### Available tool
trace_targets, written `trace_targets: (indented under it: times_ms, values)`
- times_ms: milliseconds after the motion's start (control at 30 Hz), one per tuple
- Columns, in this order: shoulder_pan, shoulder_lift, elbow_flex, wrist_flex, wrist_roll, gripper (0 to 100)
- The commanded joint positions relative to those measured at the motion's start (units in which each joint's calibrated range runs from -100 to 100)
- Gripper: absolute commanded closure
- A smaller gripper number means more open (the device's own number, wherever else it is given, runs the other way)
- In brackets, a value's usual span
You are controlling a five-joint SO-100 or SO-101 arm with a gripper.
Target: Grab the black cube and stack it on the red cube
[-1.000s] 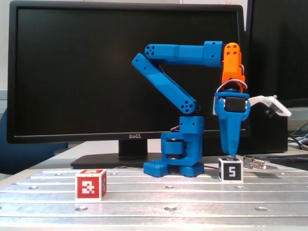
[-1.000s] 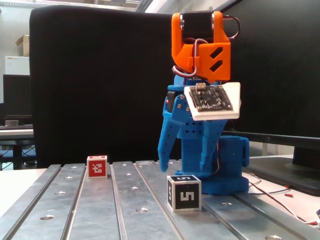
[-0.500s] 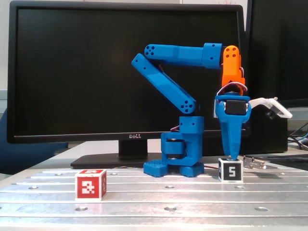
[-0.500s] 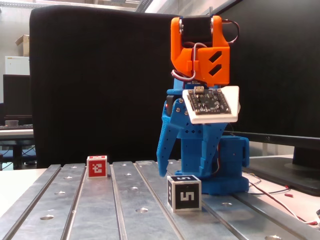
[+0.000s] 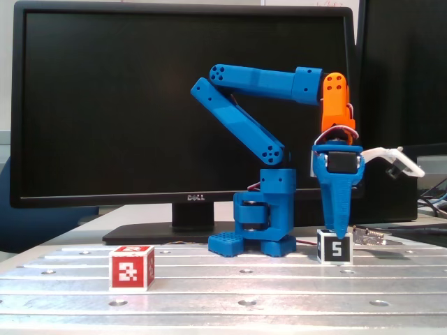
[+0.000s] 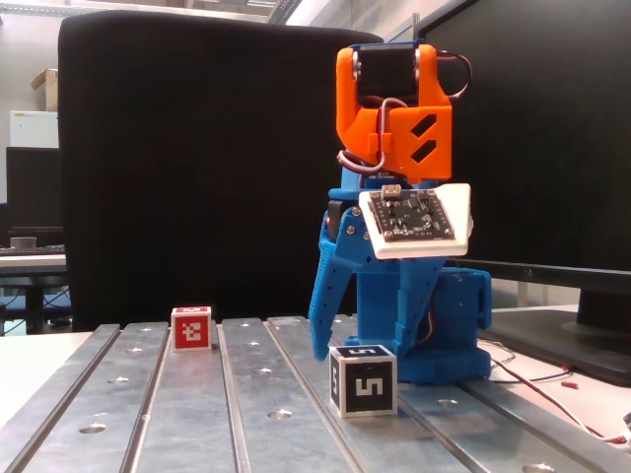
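Fixed view, front-on: the gripper (image 5: 340,234) points straight down, its tips right at the top of the black cube (image 5: 334,249), which sits on the metal table (image 5: 279,293).
Fixed view, side-on: here's the telling angle. The gripper (image 6: 357,335) is spread, one finger (image 6: 325,310) left of and behind the black cube (image 6: 363,380), the other on its right. Jaws apart, nothing held.
Black cube relative to gripper: directly under the tips, apparently between the fingers, resting flat and not lifted.
Red cube: the red cube (image 5: 131,268) stands well apart from the black cube, off to its left in the front-on view, with nothing on top.
Risk: I judge that an off-centre squeeze could twist the black cube or pop it out.
Second risk: a shallow grip could let it slip during the carry to the red cube.
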Motion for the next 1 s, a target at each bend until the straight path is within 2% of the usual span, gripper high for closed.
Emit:
trace_targets:
  times_ms: [0,967]
  values:
    - [0.25,-0.18,-0.04,-0.32,0.08,75]
    - [0.25,-0.76,10.09,-9.55,0.03,75]
